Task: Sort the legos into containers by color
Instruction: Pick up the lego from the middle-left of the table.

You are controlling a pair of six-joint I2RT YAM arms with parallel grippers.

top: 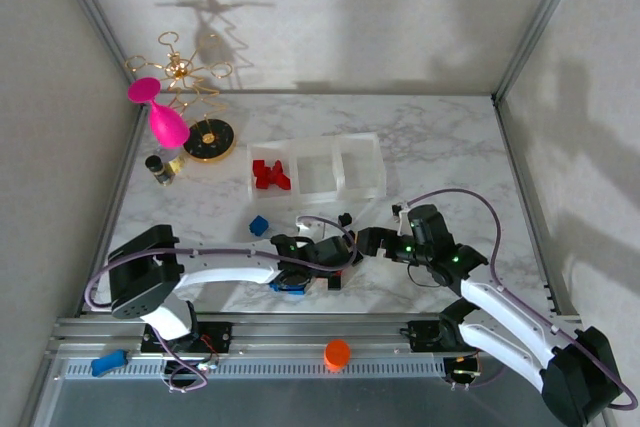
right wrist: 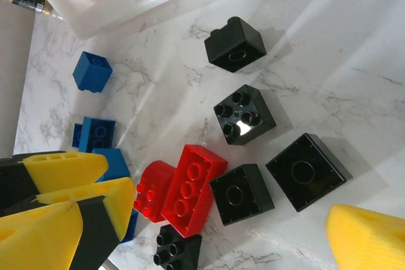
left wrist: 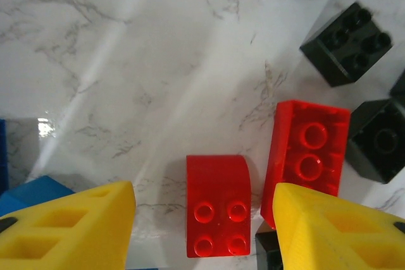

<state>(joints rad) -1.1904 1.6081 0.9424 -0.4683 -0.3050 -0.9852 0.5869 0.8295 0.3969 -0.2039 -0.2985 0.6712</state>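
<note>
Nearest us, our left gripper [left wrist: 202, 219] stands apart astride the rounded red brick [left wrist: 217, 203] at lower centre; next we must pinch and lift it to the reds' bin [top: 254, 179], right gripper [top: 362, 243] spread wide.

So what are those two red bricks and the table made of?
The red curved-top brick and the red oblong brick look like hard, glossy plastic: smooth moulded studs and a soft shine. The white grey-veined tabletop looks like polished marble, though it may just be a printed laminate; light reflects off it.
</note>
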